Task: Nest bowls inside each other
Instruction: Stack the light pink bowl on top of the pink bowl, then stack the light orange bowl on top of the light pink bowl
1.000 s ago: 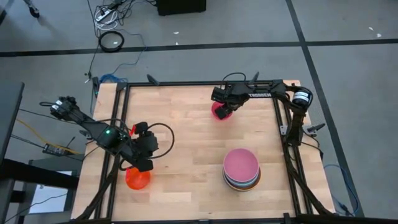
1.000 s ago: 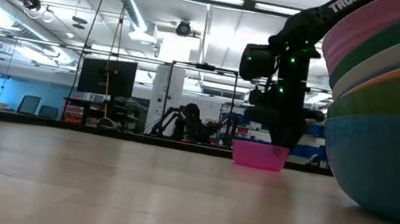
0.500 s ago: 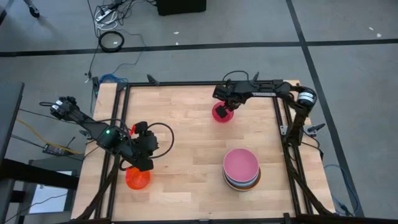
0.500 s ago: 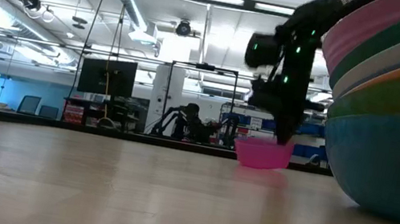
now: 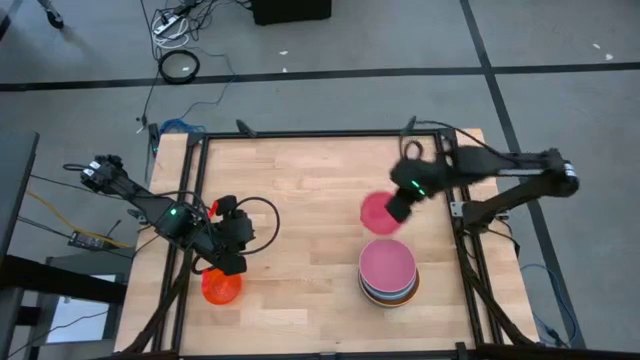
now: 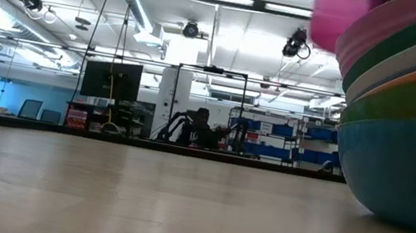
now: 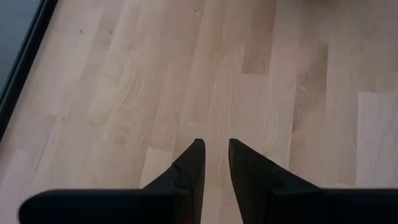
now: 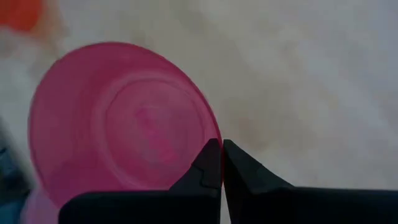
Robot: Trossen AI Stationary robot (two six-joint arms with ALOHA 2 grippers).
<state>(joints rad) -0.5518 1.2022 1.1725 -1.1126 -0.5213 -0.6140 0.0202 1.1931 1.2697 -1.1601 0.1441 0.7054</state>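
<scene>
My right gripper [image 5: 393, 209] hangs over the table's right half, shut on a small magenta bowl [image 5: 375, 213], which shows as a blur high in the low view [image 6: 337, 15]. Just nearer stands a stack of nested bowls [image 5: 388, 275] with a pink one on top, resting on its large light blue bottom bowl [image 6: 401, 174]. At the near left my left gripper [image 5: 230, 263] stands open above the wood [image 7: 214, 155] with nothing between its fingers. An orange-red bowl [image 5: 220, 288] sits on the table right beside it. My right gripper pinches the magenta bowl's rim [image 8: 210, 142] between its two fingers, one finger [image 8: 202, 171] over the bowl's inside and the other outside the wall. The fingers slant down from above. The bowl is lifted clear of the table, with its hollow facing the wrist.
Bare wood lies between the two arms. A black frame [image 5: 300, 133] runs along the table's far edge and sides. Cables lie on the floor beyond the far edge [image 5: 180, 65].
My right gripper has lifted the magenta bowl off the table at the far side. It has then swung up and toward the near edge, and the bowl now hangs just beyond the stack. My left arm has kept still.
</scene>
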